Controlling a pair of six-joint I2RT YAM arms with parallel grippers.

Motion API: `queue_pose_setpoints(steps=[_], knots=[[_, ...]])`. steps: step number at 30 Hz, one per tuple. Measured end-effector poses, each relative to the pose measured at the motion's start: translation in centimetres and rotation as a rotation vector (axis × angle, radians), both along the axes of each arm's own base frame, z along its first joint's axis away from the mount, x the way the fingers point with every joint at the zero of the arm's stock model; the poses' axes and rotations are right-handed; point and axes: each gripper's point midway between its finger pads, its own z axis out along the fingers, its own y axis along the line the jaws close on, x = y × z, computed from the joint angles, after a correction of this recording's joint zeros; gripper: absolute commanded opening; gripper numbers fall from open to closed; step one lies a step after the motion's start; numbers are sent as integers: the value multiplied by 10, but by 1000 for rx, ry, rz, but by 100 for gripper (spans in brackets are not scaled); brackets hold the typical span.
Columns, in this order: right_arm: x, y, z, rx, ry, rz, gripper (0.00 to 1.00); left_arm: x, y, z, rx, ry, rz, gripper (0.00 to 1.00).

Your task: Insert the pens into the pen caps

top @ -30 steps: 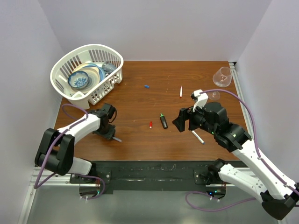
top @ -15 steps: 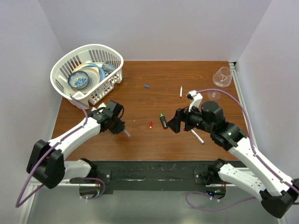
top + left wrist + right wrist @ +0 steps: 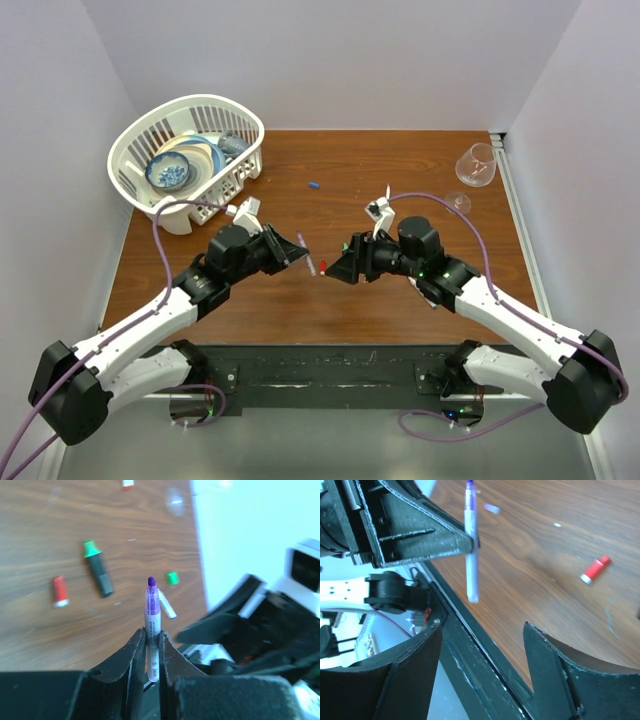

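My left gripper (image 3: 152, 632) is shut on a thin purple pen (image 3: 152, 611), its tip pointing away from the wrist. In the top view this gripper (image 3: 294, 248) holds the purple pen (image 3: 305, 253) above mid-table, facing my right gripper (image 3: 337, 271). The right gripper (image 3: 482, 630) is open and empty, with the purple pen (image 3: 470, 545) a short way in front of it. On the wood lie a red cap (image 3: 60, 591), a black marker with a green tip (image 3: 98, 570), a green cap (image 3: 172, 578), a grey stick (image 3: 166, 605), a blue cap (image 3: 314, 185) and a white pen (image 3: 387, 196).
A white basket (image 3: 240, 115) with bowls stands at the back left. A clear glass (image 3: 477, 165) lies at the back right edge. The black rail (image 3: 485, 655) runs along the table's near edge under the right gripper.
Both arms have swung in toward mid-table. The left one has lifted the purple pen and turned it toward the right gripper, which has moved left and narrowed its jaws somewhat.
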Motion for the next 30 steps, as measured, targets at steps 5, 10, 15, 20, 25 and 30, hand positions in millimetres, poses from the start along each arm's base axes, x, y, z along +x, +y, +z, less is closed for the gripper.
queue_pose_setpoints(steps=[5,10,15,20,25,30], knots=[[1,15,5,45,-6,19,51,-5,-14,18,-81,-91,-80,0],[3,24,3,64,17,26,42,-11,-19,21,-116,-119,-125,0],[4,27,10,91,8,21,43,-14,-23,32,-155,-164,-155,0],[4,30,14,110,1,22,29,-16,-24,33,-175,-183,-166,0],[3,32,17,122,0,24,35,-17,-24,36,-184,-196,-169,0],[5,34,18,134,4,22,34,-18,-21,43,-191,-218,-162,0]])
